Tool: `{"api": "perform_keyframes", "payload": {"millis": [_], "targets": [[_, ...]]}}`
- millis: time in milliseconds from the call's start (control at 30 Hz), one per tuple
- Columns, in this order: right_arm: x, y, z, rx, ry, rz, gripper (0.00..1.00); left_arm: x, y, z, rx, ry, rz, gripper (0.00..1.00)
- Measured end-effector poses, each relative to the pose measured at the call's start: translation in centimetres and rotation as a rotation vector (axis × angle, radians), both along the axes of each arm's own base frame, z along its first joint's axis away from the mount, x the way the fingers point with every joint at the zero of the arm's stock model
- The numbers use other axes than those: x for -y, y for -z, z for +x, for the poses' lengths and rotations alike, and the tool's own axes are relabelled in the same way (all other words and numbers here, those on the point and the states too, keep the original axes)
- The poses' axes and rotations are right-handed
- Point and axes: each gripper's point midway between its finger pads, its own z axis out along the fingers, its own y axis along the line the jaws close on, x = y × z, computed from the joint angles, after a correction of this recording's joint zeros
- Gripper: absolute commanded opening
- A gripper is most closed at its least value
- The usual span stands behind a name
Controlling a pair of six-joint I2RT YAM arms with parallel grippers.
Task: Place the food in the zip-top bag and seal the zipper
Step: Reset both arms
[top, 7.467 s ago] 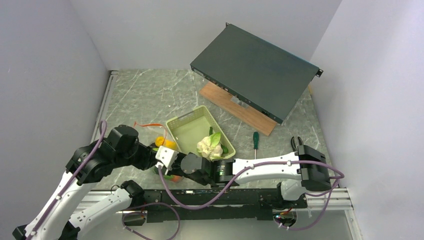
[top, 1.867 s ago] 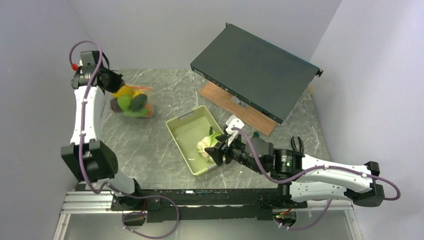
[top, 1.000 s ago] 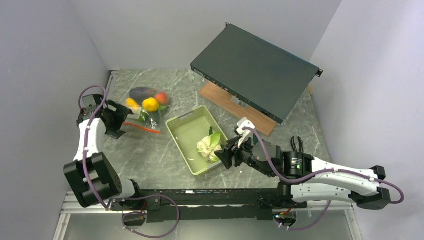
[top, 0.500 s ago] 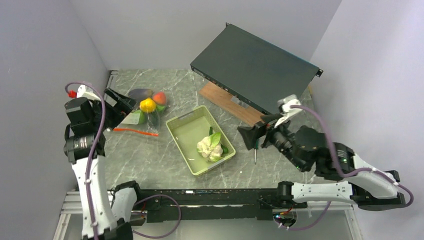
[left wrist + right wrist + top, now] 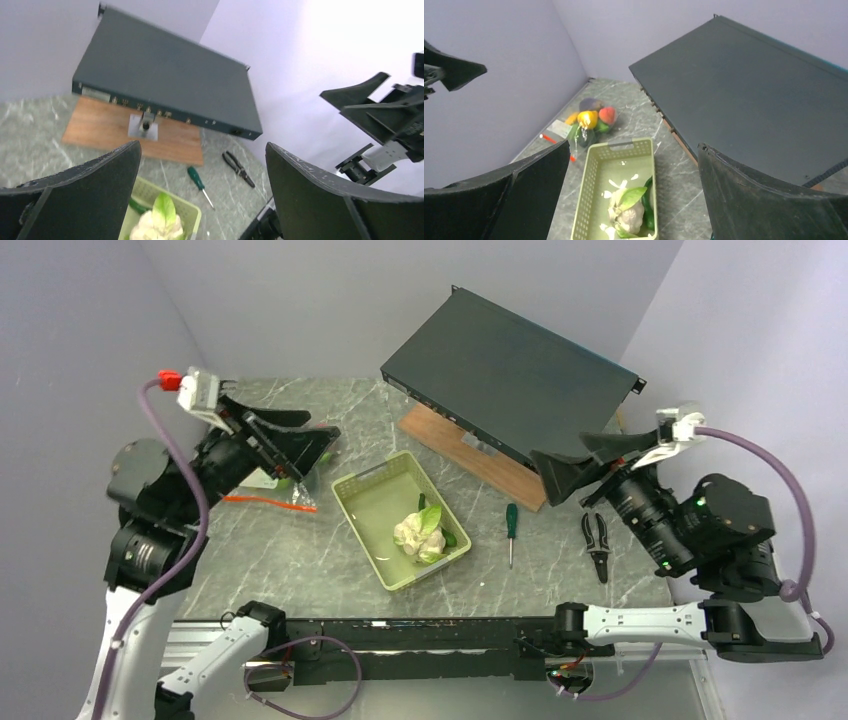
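1. Left gripper (image 5: 202, 147): you find it raised over the far-left part of the surface (image 5: 280, 560). Its fingers are spread wide with nothing between them.

2. Right gripper (image 5: 633, 146): you find it raised over the right side. Its fingers are likewise spread wide and hold nothing.

3. Clear bag (image 5: 560, 129): it lies flat on the surface at the far left, just left of the basket and apart from both grippers. Through the plastic you can see a purple eggplant (image 5: 590, 104), an orange-red peach (image 5: 608, 115), a yellow bell pepper (image 5: 586, 119) and a green pepper (image 5: 600, 127), bunched at the bag's far end.

4. Zipper (image 5: 268, 503): this thin red-orange strip runs along the bag's near edge, down on the surface. You cannot tell whether it is pressed closed.

5. Pale green slatted basket (image 5: 372, 470): it sits at the middle of the surface, set askew. At its near-right end it holds a white cauliflower with green leaves (image 5: 420, 533) and a dark green cucumber (image 5: 451, 538) touching it on the right. Both are outside the bag.

6. Green-handled screwdriver (image 5: 510, 525): it lies just right of the basket.

7. Black pliers (image 5: 597, 538): they lie farther right.

8. Dark flat metal case (image 5: 510, 380): it sits at the far right, with its near edge over a wooden board (image 5: 450, 440).
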Motion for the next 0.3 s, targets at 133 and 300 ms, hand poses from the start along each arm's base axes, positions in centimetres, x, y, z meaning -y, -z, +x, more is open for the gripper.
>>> {"api": "perform_keyframes", "payload": {"millis": [133,300], "targets": [[1.4,-1.5,-0.2,0.040,0.003,0.047,1.00,-0.7,-3.1,-2.5,0.159,0.004,-0.034,1.00],[3.4,-3.2,-0.4,0.079,0.025,0.137,1.00,-2.1,-6.3,-5.5,0.310,-0.020,-0.069,1.00]]}}
